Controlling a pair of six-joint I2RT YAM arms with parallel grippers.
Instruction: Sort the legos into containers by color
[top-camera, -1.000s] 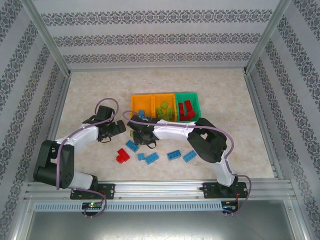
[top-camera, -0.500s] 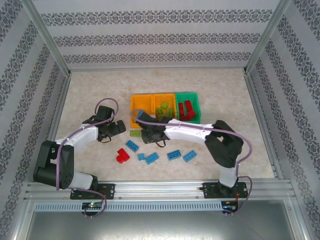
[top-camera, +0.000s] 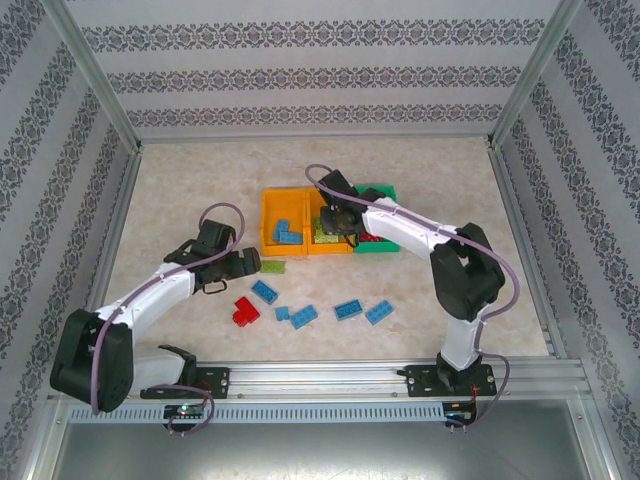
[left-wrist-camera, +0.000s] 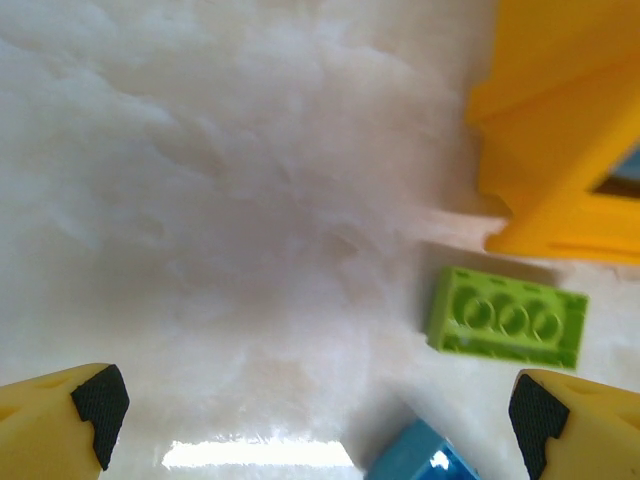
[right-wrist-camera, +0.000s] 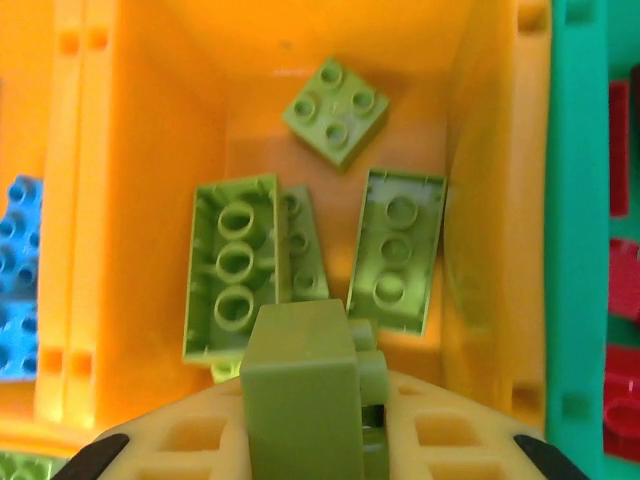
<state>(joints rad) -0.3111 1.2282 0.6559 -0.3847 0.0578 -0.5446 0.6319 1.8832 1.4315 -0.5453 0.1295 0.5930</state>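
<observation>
Now the right arm has left the middle of the table, where it hung low a second ago, and reached out over the row of bins. The right gripper (right-wrist-camera: 320, 445) is clamped on a lime green studded plastic brick (right-wrist-camera: 300, 385), held just above the middle orange open-top plastic bin (right-wrist-camera: 140, 200). Several lime pieces lie in there already, so the colour matches. The brick is not yet let go. My reading: pick and carry are done, and only the drop is left for this one. On one side the left orange plastic bin (top-camera: 268, 205) holds blue pieces; on the other the green plastic bin (top-camera: 385, 190) holds red. The left arm has stretched forward a little too. The left gripper (left-wrist-camera: 315, 410) hangs low over the pale marbled table (left-wrist-camera: 200, 200), fingers wide apart, nothing between them. A loose lime green brick (left-wrist-camera: 508, 318), underside up by the look of it, lies just beside the corner of the left orange plastic bin, ahead of those fingers and probably their next target. Also out on the table: a handful of blue plastic bricks (top-camera: 348, 309) and one red joined piece (top-camera: 243, 311). The sorting is well along, not finished.
</observation>
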